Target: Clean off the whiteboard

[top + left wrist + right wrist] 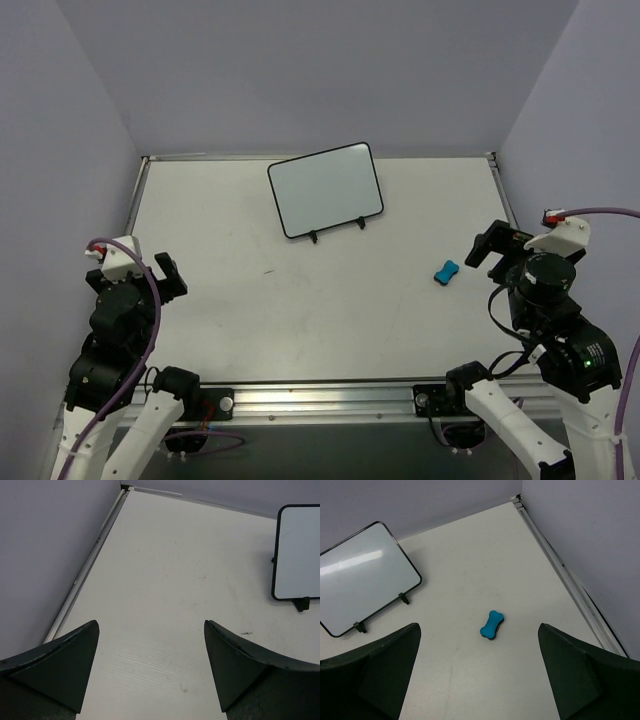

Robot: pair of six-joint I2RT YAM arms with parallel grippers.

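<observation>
The whiteboard (326, 189) stands tilted on small black feet at the back middle of the table; its white face shows no writing. It also shows in the right wrist view (364, 577) and, partly, in the left wrist view (300, 552). A small blue bone-shaped eraser (446, 271) lies flat on the table at the right, also in the right wrist view (492, 625). My right gripper (479, 672) is open and empty, high above the table. My left gripper (151, 667) is open and empty over bare table at the left.
The white table (300, 310) has a metal rail along its left edge (87, 565), right edge (560, 565) and near edge. Lavender walls enclose the back and both sides. Faint marks dot the surface near the middle.
</observation>
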